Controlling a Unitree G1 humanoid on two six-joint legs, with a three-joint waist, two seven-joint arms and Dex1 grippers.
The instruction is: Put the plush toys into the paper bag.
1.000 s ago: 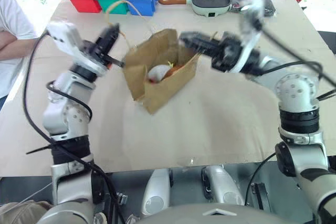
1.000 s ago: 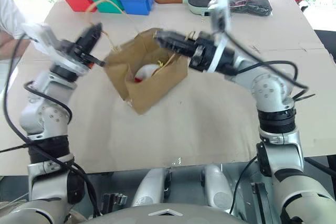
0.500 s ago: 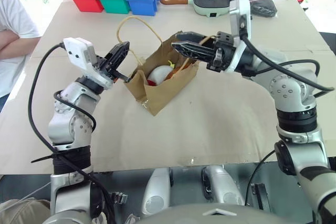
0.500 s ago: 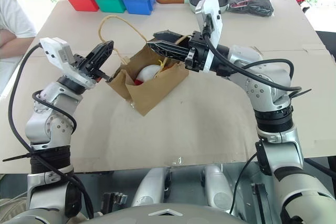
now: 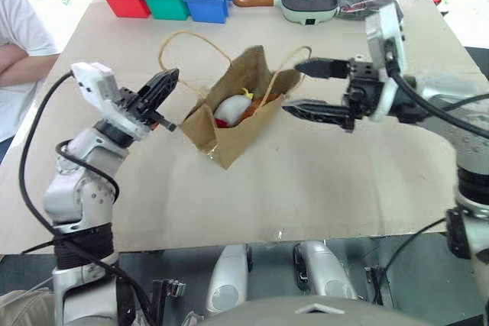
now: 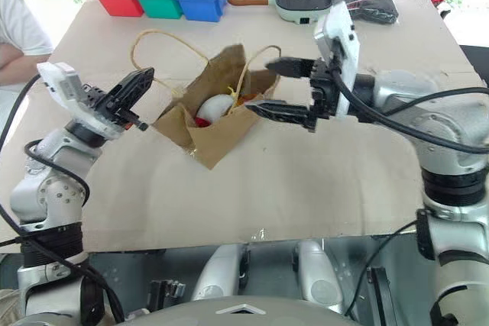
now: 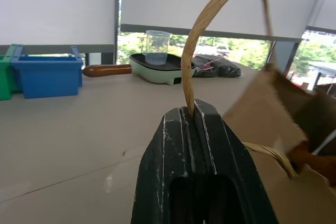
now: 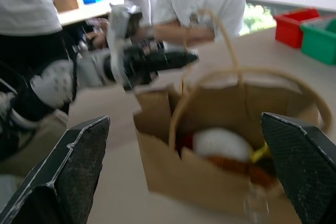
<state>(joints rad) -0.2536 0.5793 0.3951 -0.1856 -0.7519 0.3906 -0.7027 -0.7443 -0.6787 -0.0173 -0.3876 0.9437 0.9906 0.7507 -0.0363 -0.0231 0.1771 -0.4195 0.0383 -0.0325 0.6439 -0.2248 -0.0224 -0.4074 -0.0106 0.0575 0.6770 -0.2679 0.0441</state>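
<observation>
Brown paper bag (image 5: 229, 116), frame centre, mouth open, handles looped upward. Inside: white plush toy (image 5: 229, 109) with red end, yellow tuft; orange-brown toy (image 5: 256, 106) beside it.

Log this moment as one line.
left gripper: shut on bag handle | right gripper: open, empty | plush toys: inside paper bag

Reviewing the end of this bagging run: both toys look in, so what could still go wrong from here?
1. The left pincer is shut on the bag's handle. If that arm pulls away, it may drag or tip the paper bag, which already leans.
2. The plush toys sit near the bag's open mouth, so a tip could spill them.
3. The right pincer hangs open beside the other handle and could snag it.
</observation>
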